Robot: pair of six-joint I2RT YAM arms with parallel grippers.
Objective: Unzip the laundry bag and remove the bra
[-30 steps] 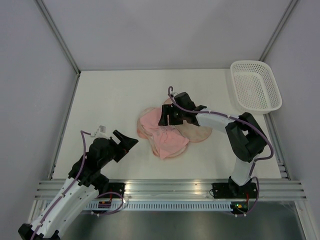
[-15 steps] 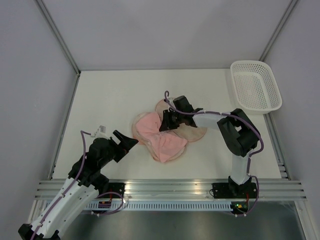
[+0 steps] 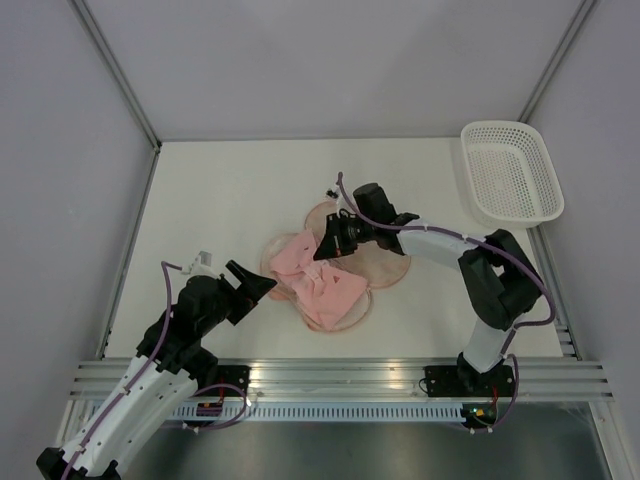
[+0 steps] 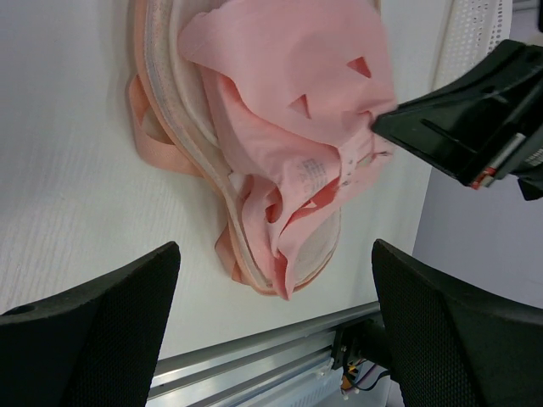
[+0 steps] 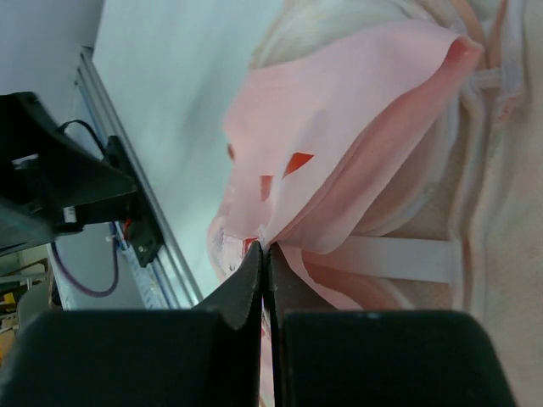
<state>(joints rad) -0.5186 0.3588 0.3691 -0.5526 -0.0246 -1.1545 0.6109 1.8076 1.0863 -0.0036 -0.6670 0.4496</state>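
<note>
Right hand [image 3: 327,243] pinches the bra [image 3: 322,287] atop the laundry bag [image 3: 388,263].

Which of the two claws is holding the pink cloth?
The right gripper, on the arm nearer the white basket: it is pinched shut on the bra. The left gripper is open, holding nothing.

We were looking at a robot test lab, not a home. The white table [image 3: 220,190] stood inside plain grey walls [image 3: 60,150], with bare metal posts [image 3: 114,68] running to its far corners. A silver metal rail [image 3: 340,375] ran along the near edge, and the left arm [image 3: 150,375] and right arm [image 3: 490,290] were bolted there. A white plastic basket [image 3: 510,172] sat at the far right corner.
</note>
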